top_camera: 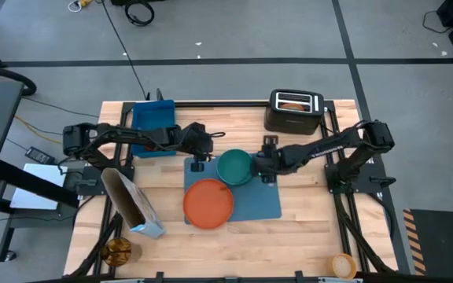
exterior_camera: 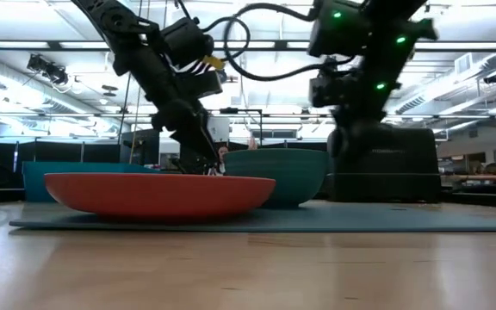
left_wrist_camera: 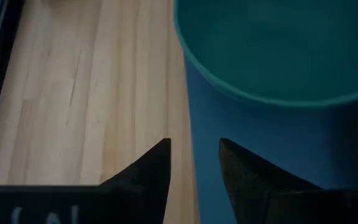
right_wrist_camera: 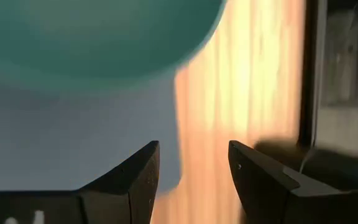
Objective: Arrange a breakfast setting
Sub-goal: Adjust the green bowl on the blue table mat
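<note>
A flat blue placemat (top_camera: 252, 201) lies mid-table. On it rest a round orange plate (top_camera: 208, 203) near its front left and a teal bowl (top_camera: 234, 167) at its far edge. My left gripper (top_camera: 197, 163) hovers open over the mat's far left corner (left_wrist_camera: 194, 146), beside the bowl (left_wrist_camera: 272, 50). My right gripper (top_camera: 265, 169) hovers open over the mat's right edge (right_wrist_camera: 194, 146), just right of the bowl (right_wrist_camera: 92, 37). Nothing is between either pair of fingers. In the low view the plate (exterior_camera: 158, 194) stands in front of the bowl (exterior_camera: 287, 176).
A dark toaster (top_camera: 295, 111) with bread in its slot stands at the far right, and a deep blue bin (top_camera: 154, 124) at the far left. A mostly brown cereal bag (top_camera: 134, 206) lies at the left. A small orange cup (top_camera: 343, 266) sits at the front right corner.
</note>
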`<state>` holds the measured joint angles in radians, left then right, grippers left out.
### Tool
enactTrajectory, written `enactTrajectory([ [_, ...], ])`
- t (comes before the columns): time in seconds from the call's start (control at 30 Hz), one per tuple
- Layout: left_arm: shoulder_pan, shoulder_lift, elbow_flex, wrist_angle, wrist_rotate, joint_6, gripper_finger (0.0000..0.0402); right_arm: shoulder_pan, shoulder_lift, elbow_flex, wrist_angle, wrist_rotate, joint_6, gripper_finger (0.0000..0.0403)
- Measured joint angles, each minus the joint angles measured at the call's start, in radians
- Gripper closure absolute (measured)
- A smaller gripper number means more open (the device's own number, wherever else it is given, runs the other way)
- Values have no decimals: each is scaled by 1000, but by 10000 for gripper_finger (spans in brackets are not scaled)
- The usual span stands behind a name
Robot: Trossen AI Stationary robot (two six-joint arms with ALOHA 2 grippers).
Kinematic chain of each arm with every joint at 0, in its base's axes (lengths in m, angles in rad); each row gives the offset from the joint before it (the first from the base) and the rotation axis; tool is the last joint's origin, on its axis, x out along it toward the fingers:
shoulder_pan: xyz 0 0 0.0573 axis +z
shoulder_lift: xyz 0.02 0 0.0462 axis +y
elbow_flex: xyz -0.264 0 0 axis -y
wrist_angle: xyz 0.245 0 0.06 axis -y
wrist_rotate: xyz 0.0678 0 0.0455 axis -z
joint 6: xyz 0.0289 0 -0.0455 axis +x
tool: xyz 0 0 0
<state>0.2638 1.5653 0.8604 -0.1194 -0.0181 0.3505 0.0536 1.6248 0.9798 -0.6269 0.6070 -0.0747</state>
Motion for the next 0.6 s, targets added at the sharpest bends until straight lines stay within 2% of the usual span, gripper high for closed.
enactTrajectory([
  [0.17, 1, 2, 0, 52, 0, -26, 258, -51, 0, 0, 145, -69, -108, 203],
  [0.4, -26, 2, 0, 13, 0, -8, 258, -26, 0, 0, 155, -134, -104, 203],
  [0.6, -81, 2, 0, 11, 0, -7, 258, 19, 0, 0, 162, -151, -91, 203],
])
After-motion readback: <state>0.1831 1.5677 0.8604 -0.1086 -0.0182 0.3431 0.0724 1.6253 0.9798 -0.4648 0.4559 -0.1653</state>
